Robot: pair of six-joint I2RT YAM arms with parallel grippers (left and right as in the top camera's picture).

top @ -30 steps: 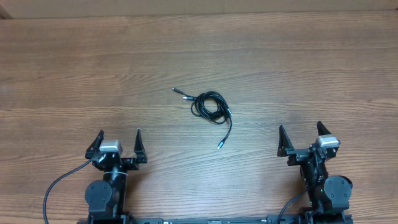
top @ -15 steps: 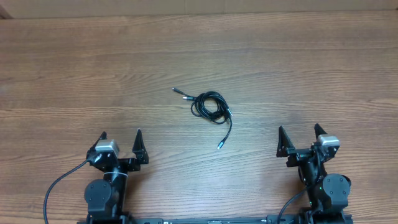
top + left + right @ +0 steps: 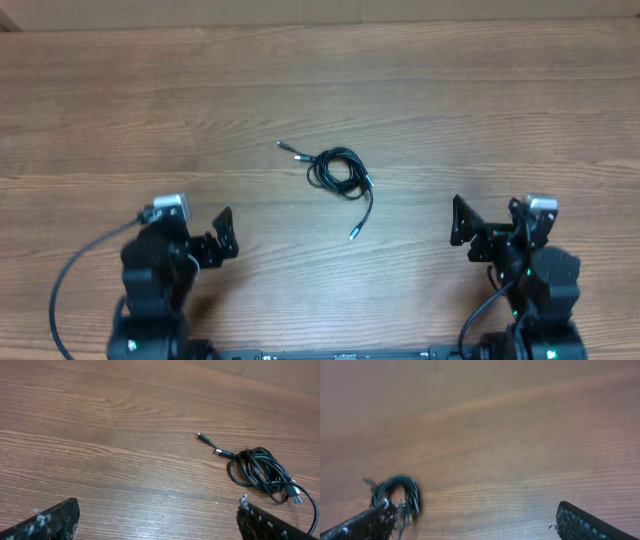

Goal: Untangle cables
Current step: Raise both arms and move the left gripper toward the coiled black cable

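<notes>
The cables (image 3: 338, 170) lie coiled together as a small black bundle in the middle of the wooden table, with silvery plug tips sticking out to the upper left and one loose end trailing down to the lower right. The bundle also shows at the right of the left wrist view (image 3: 260, 472) and, blurred, at the lower left of the right wrist view (image 3: 397, 492). My left gripper (image 3: 195, 235) is open and empty at the near left. My right gripper (image 3: 490, 222) is open and empty at the near right. Both are well short of the cables.
The wooden table (image 3: 480, 110) stretches all around the bundle. A paler strip runs along the table's far edge (image 3: 320, 12). Thick black arm cables loop beside each arm's base at the near edge.
Both arms have shifted: the left gripper has turned and hardly moved from its place, the right gripper has turned on the spot. The cables have not moved.
</notes>
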